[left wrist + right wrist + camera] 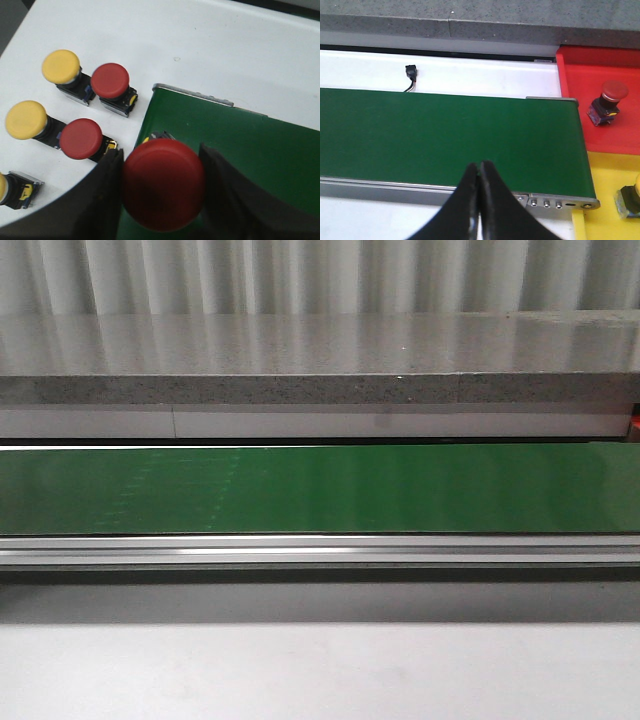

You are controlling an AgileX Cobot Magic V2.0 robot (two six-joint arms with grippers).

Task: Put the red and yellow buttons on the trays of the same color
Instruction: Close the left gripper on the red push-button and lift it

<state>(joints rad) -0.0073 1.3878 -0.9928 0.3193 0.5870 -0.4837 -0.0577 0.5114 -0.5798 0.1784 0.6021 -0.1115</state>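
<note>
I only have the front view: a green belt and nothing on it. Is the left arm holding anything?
Observer: Yes. The left gripper is shut on a red button, above the end of the green belt.
Operator: Are there more buttons left to pick up?
Observer: On the white table beside that belt end lie two yellow buttons and two red ones; another sits partly cut off at the picture's edge.
Operator: And the right arm?
Observer: The right gripper is shut on nothing, over the belt's near edge.
Operator: Anything in the trays?
Observer: The red tray holds one red button.
</note>
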